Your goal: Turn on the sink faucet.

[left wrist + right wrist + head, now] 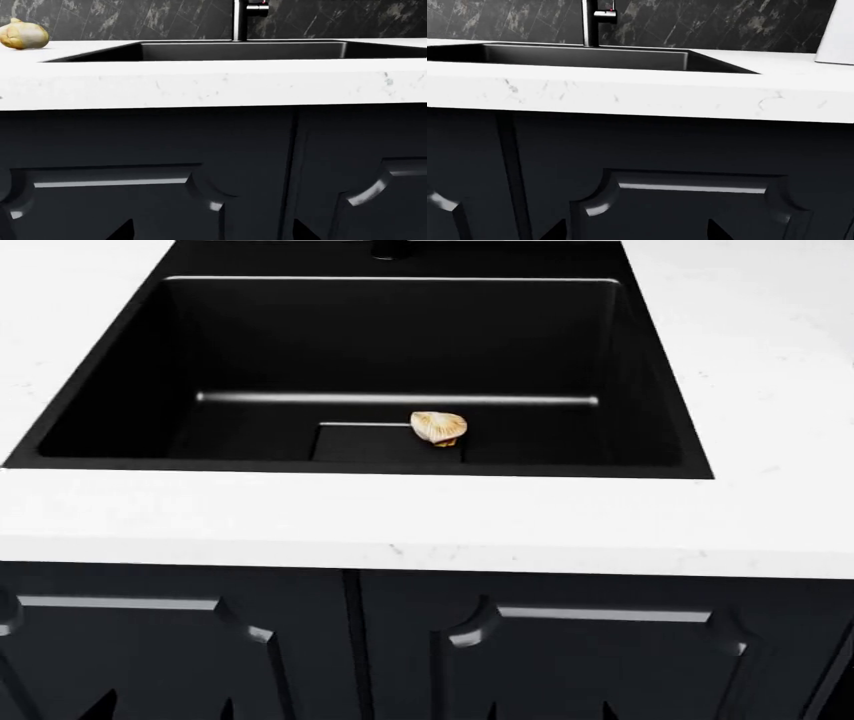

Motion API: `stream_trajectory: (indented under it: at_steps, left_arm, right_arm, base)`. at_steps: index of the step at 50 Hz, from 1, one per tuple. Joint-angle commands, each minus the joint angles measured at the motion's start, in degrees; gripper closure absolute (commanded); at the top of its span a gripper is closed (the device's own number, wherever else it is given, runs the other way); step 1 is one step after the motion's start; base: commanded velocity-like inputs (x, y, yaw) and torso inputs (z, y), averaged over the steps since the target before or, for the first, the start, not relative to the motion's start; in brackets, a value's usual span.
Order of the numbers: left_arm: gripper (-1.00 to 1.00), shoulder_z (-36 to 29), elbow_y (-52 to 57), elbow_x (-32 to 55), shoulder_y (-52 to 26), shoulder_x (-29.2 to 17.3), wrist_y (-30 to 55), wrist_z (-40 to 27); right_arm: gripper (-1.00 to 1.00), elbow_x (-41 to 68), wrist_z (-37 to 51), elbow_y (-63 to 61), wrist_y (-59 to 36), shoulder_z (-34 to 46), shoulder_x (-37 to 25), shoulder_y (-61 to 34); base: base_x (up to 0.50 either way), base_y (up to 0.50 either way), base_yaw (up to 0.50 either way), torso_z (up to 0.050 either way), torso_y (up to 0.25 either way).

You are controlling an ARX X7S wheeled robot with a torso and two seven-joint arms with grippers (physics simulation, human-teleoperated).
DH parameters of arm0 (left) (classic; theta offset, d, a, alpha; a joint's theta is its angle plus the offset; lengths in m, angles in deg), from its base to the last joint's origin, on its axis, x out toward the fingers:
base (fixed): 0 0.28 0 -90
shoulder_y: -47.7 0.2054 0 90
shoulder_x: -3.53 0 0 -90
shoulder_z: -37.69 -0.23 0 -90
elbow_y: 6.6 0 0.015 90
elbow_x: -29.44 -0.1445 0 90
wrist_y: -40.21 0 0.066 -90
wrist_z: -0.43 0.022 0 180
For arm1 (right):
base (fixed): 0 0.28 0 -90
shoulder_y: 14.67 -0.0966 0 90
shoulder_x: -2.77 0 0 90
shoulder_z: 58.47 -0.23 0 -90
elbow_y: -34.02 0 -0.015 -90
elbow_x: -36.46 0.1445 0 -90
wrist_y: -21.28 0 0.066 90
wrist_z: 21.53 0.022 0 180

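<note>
The sink faucet (pixel 238 20) is a black column behind the sink (pixel 233 50), with a short side lever (pixel 257 9). It also shows in the right wrist view (pixel 589 22) with its lever (pixel 604 14). In the head view only its base (pixel 390 250) shows, at the back rim of the sink (pixel 107 390). My left gripper (pixel 213 235) and right gripper (pixel 635 235) are open and empty. Both hang low in front of the dark cabinet doors, below the counter edge and far from the faucet.
A tan shell-like object (pixel 438 427) lies in the basin by the drain panel (pixel 360 445). A pale garlic-like bulb (pixel 23 35) sits on the white counter (pixel 400 525). A white object (pixel 837 30) stands on the counter in the right wrist view.
</note>
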Motion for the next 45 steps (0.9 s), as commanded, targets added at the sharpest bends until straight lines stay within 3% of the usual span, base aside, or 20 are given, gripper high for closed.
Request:
stream_trajectory:
  at_steps: [1, 19, 45]
  left_arm:
    - [-1.0, -0.9, 0.61, 1.34, 0.63, -1.12, -0.96, 0.04]
    - [-1.0, -1.66, 0.88, 3.44, 0.37, -1.64, -1.69, -0.66]
    - [-1.0, -2.62, 1.79, 5.19, 1.46, -3.41, -4.04, -0.86]
  right_arm:
    - [-1.0, 0.52, 1.42, -0.44, 0.79, 0.65, -0.7, 0.22]
    - [-1.0, 2.07, 3.23, -0.13, -0.22, 1.24, -1.47, -0.22]
    - [-1.0, 3.18, 4.39, 0.39, -0.41, 2.99, -2.55, -0.77]
  base:
    - [0.0, 0.5, 0.0, 0.0, 0.0]
    - [0.0, 0.01, 0.0, 0.0, 0.0]
    - [0.0, 0.0, 0.0, 0.05, 0.0]
